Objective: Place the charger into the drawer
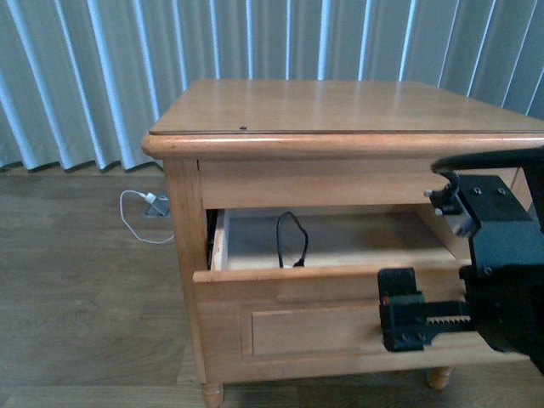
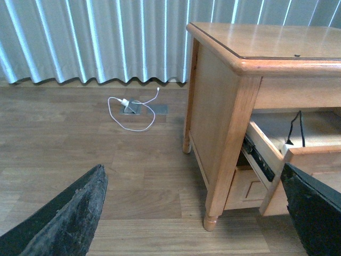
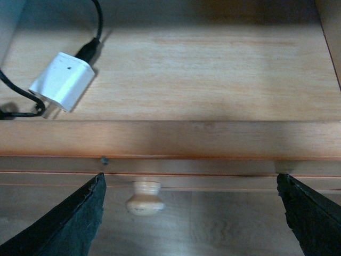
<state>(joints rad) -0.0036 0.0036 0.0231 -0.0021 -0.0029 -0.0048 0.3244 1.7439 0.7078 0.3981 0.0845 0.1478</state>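
Observation:
The upper drawer (image 1: 289,274) of the nightstand stands pulled open. The charger lies inside it at the left. Its white plug block (image 3: 63,81) rests on the pale wood floor, and its black cable (image 1: 291,238) curls up beside it. The cable also shows in the left wrist view (image 2: 298,125). My right gripper (image 1: 399,310) is open and empty. It hangs in front of the drawer's front edge (image 3: 170,138), above the round knob (image 3: 145,196), touching nothing. My left gripper (image 2: 192,224) is open and empty, held high in front of the nightstand.
The nightstand top (image 1: 340,106) is bare wood. The matching lower drawer (image 1: 314,327) is shut. A white cable and plug (image 1: 144,208) lie on the wood floor by the curtain, also in the left wrist view (image 2: 130,106). A nightstand leg (image 2: 211,221) stands well away from my left gripper.

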